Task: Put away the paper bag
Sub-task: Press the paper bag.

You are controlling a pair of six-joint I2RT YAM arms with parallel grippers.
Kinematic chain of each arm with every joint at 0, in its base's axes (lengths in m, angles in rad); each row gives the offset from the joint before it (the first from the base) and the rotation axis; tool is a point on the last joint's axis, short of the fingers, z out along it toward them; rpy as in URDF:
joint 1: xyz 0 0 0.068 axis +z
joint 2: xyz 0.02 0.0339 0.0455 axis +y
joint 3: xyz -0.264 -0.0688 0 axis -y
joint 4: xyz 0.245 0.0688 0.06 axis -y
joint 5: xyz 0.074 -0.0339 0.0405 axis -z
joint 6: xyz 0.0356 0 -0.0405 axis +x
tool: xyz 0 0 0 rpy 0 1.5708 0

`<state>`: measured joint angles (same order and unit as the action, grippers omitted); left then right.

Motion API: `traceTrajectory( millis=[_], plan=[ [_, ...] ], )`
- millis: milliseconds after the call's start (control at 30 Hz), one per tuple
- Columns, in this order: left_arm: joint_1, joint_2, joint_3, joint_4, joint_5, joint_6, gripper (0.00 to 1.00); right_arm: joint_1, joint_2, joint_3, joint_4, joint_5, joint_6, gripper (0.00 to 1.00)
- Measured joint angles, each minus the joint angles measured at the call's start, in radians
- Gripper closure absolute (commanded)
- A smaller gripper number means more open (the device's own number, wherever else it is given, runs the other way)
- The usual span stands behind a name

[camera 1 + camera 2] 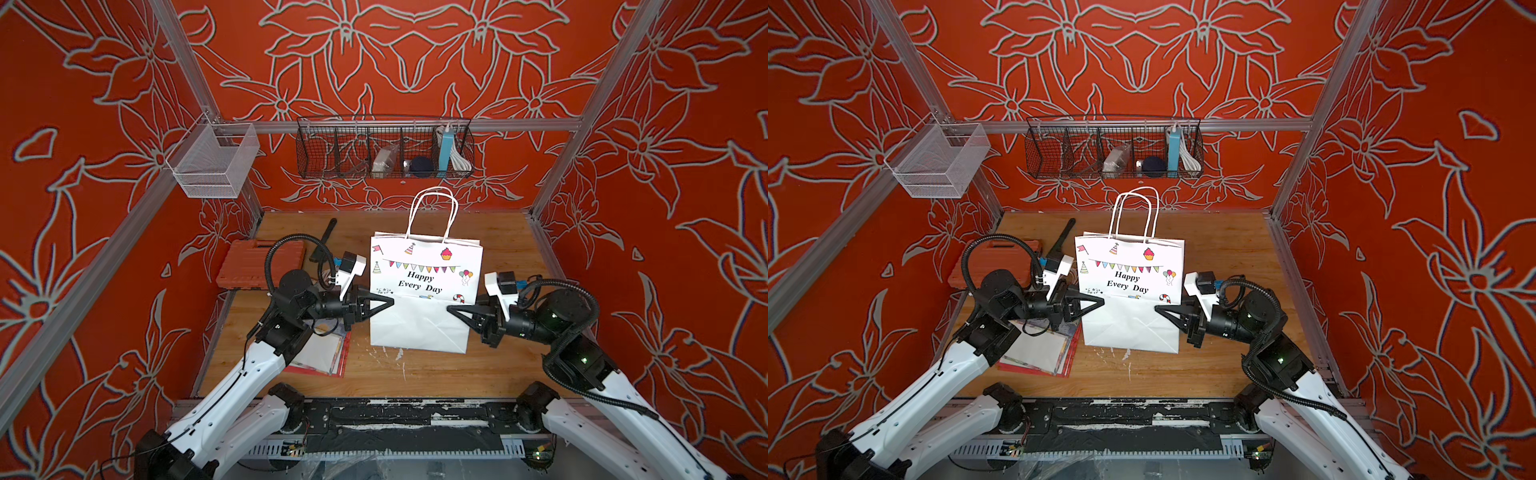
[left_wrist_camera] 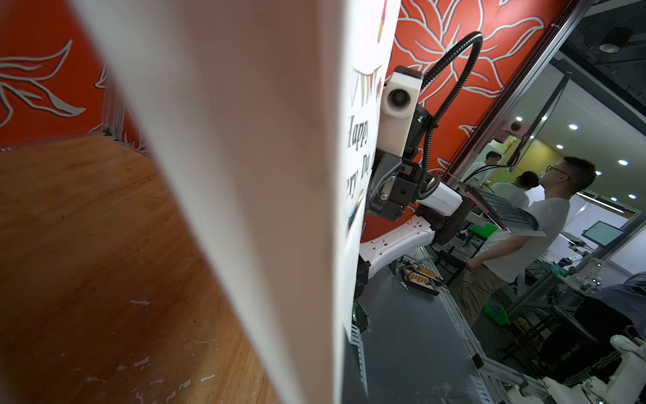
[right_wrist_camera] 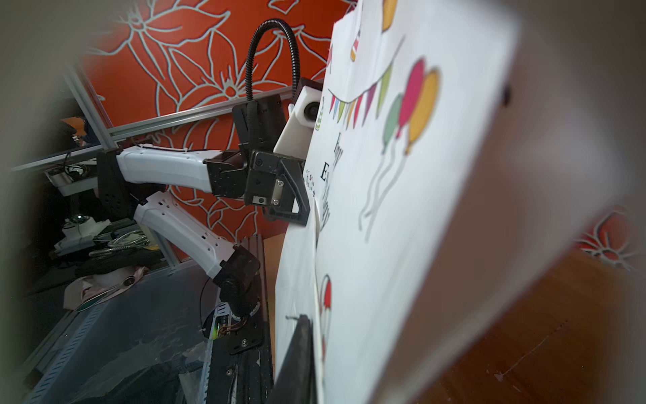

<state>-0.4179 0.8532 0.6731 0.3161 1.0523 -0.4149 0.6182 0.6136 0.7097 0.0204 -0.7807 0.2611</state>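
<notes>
Nearest you, both arms [image 1: 257,361] reach inward: your left pincer [image 1: 388,301] and right pincer [image 1: 452,309] are each clenched on opposite side edges of the paper bag [image 1: 424,328]. It is held up in the air over mid-table [image 1: 507,257], its width running pincer to pincer, neither arm nearer.

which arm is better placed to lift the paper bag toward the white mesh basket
Left, probably: the left gripper and right gripper are both shut on the paper bag's side edges, so grip is equal, but the white mesh basket hangs on the left arm's side.
</notes>
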Motion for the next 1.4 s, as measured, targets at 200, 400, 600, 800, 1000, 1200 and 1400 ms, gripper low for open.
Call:
traceTrajectory(
  millis=[200,400,600,800,1000,1200,1400],
  plan=[
    [0.0,-0.029,0.0,-0.078,-0.006,0.071,1.0,0.005,0.005,0.002,-0.018,0.029,0.01,0.96],
    [-0.003,-0.027,0.0,-0.166,0.003,0.127,1.0,0.005,0.003,0.027,-0.026,0.085,0.013,0.92],
    [-0.003,-0.03,0.002,-0.204,0.006,0.172,1.0,0.009,0.0,0.051,-0.038,0.11,0.013,0.88],
    [-0.003,-0.031,0.002,-0.28,0.019,0.215,1.0,0.008,0.0,0.07,-0.025,0.135,0.007,0.83],
    [-0.003,-0.032,0.002,-0.306,0.031,0.249,1.0,0.01,0.001,0.086,-0.022,0.145,0.006,1.0],
    [-0.003,-0.034,-0.004,-0.346,0.031,0.269,1.0,0.008,0.003,0.101,-0.01,0.167,-0.021,0.95],
    [-0.005,-0.034,-0.005,-0.351,0.032,0.282,1.0,0.01,0.003,0.117,-0.018,0.175,-0.037,0.97]
  ],
)
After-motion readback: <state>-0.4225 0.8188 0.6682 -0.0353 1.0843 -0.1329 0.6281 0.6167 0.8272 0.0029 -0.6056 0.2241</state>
